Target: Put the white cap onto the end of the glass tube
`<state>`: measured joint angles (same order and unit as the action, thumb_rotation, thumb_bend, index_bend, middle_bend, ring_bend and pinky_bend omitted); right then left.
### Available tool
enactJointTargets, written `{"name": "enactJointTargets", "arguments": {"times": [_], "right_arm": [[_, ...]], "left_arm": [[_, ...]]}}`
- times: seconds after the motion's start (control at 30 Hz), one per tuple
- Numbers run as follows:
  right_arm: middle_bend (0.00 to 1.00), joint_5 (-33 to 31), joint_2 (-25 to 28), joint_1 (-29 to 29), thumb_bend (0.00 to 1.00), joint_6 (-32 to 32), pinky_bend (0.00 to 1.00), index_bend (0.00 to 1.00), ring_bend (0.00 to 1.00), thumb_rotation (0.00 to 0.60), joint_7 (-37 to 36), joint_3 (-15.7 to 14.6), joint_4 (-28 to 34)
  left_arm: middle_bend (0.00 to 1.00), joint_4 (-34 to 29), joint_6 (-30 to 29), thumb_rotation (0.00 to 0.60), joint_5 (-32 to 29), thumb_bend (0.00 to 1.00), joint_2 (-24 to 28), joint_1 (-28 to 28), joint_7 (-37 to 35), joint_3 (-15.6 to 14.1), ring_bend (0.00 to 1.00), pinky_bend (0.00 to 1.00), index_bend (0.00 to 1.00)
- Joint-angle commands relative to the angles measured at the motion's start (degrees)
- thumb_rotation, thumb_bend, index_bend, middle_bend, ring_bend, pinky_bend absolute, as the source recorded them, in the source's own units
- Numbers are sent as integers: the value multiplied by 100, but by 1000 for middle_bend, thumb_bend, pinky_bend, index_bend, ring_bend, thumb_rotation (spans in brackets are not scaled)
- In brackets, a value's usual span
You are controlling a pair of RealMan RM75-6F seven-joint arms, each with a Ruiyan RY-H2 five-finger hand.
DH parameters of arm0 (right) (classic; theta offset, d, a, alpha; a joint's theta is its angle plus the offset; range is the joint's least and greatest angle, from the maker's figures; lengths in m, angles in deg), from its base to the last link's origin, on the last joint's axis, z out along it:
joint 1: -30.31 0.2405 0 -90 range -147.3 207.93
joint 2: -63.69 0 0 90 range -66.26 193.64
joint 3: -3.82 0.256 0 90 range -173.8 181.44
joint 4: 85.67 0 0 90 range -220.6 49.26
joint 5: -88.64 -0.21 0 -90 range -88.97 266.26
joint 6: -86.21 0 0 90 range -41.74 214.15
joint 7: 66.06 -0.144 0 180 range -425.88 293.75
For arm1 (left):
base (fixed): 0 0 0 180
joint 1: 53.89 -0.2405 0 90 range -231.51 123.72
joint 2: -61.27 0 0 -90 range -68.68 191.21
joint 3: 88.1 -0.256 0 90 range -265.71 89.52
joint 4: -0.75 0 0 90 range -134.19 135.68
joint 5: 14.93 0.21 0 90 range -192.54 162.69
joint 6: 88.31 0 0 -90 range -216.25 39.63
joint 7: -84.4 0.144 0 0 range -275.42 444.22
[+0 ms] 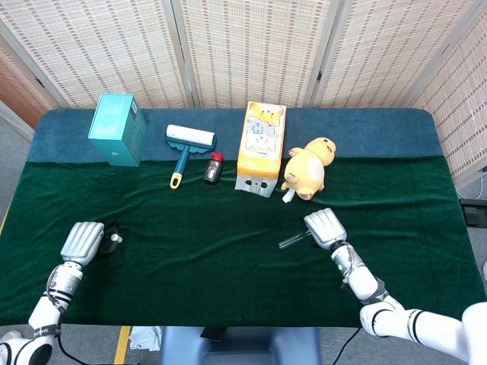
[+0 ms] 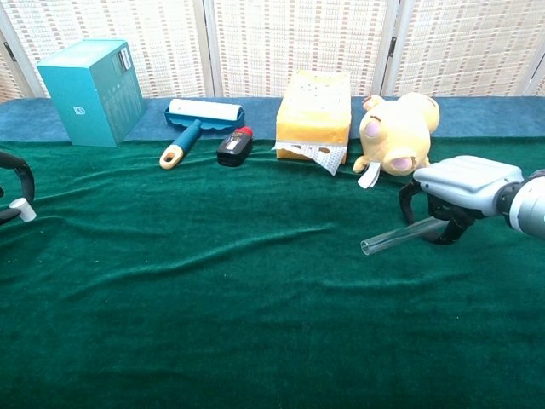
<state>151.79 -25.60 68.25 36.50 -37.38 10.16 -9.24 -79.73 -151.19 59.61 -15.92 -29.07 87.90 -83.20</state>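
A clear glass tube (image 2: 398,238) is held by my right hand (image 2: 460,183) at the right of the green cloth, its open end pointing left and slightly down. The head view shows the tube (image 1: 292,240) sticking out left of the right hand (image 1: 324,228). At the far left edge, my left hand (image 1: 82,241) pinches a small white cap (image 2: 20,209) between dark fingers (image 2: 19,170). The cap (image 1: 116,237) shows beside that hand in the head view. The two hands are far apart across the table.
Along the back stand a teal box (image 1: 118,129), a lint roller (image 1: 186,144), a small black and red object (image 1: 213,168), a yellow carton (image 1: 261,148) and a yellow plush toy (image 1: 308,167). Green cloth (image 2: 221,324) covers the table between the hands.
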Motion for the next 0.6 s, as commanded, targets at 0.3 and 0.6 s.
{"name": "enactJointTargets", "arguments": {"times": [0.3, 0.6], "right_arm": [[1000, -45, 200, -20, 557, -141, 1000, 721, 1000, 600, -280, 100, 419], [1000, 266, 460, -133, 641, -110, 1000, 825, 1000, 600, -1623, 290, 1043]], "left_arm": [[1000, -96, -40, 600, 95, 468, 97, -32, -282, 14, 918, 825, 568], [1000, -668, -46, 600, 337, 468, 498, 81, -968, 192, 917, 825, 568]]}}
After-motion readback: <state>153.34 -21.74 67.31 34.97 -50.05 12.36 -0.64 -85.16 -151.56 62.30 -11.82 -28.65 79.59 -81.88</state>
